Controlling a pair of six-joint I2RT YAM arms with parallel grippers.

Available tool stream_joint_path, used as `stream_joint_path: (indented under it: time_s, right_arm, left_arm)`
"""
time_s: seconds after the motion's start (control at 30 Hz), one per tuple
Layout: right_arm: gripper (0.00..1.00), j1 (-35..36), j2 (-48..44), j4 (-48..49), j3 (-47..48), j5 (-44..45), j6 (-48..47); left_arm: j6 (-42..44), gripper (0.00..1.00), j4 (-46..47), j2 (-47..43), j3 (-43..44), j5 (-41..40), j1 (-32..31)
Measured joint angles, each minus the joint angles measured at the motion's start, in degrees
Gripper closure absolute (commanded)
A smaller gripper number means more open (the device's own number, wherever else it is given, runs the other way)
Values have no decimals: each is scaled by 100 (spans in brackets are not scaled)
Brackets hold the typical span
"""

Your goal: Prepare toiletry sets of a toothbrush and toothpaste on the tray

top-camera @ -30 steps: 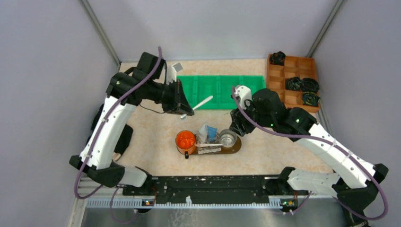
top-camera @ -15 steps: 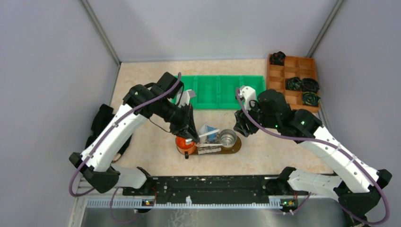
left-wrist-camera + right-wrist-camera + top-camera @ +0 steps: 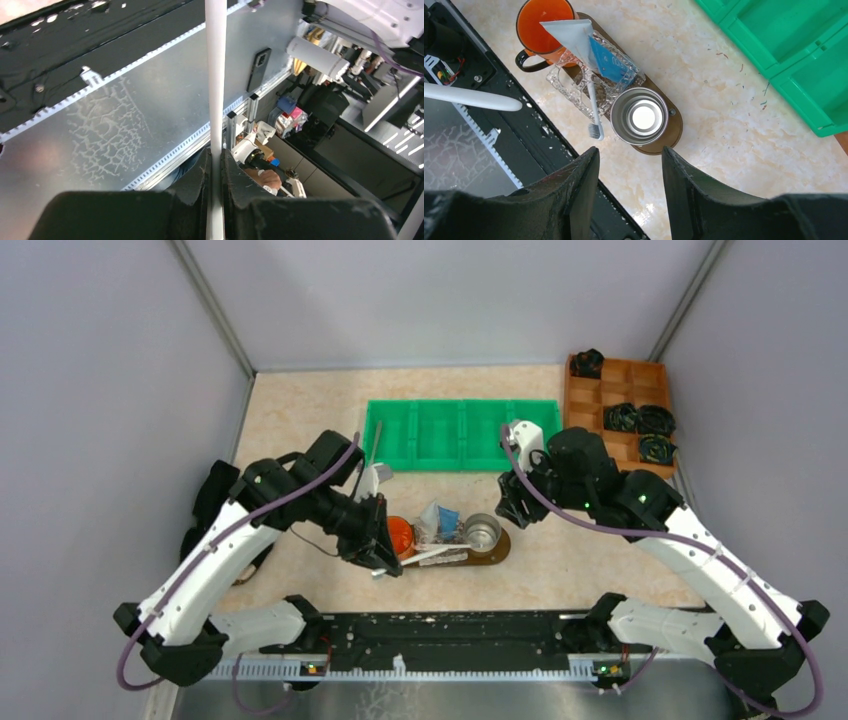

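the white toothbrush (image 3: 216, 90) is pinched in your left gripper (image 3: 215, 165), jaws shut down to the width of the stick and holding it near one end. the long free part juts out from the fingers. it is over the near edge of the table (image 3: 734, 125), about mid-width. its tip is well clear of the clear dish (image 3: 558, 80) on the tray (image 3: 674, 136), and it touches nothing.

judge it as light, stiff and smooth. it won't bend, but held so far from its middle it could swivel in the jaws if the tip catches the dish rim. a hold closer to the middle would steady it, so lower it slowly.

a second toothbrush (image 3: 593, 107) already lies across the dish, head toward the right. a white tube (image 3: 569, 32) and a blue tube (image 3: 611, 60) lean there too. both look soft and will dent or skid, so take them across the flat body, not the cap.

an orange cup (image 3: 541, 22) stands at the tray's left end and a steel cup (image 3: 642, 116) toward its right end.

your right gripper (image 3: 629, 155) hangs above the tray, spread wide and empty.

the green bin (image 3: 440, 466) lies along the far edge, and the orange-brown box (image 3: 617, 375) sits in the far right corner.
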Motion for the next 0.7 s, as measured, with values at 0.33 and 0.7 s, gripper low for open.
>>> stream_joint_path:
  time_s: [0.33,0.7]
  right_arm:
    - [51,-4,-66,0,24,-59,2]
    - [50,-4,-188,9,17,-144,4]
  left_arm:
    - [-162,89,-33,50,-479,-802,-4]
    - [-153,87,162,538,-654,-1576,-4]
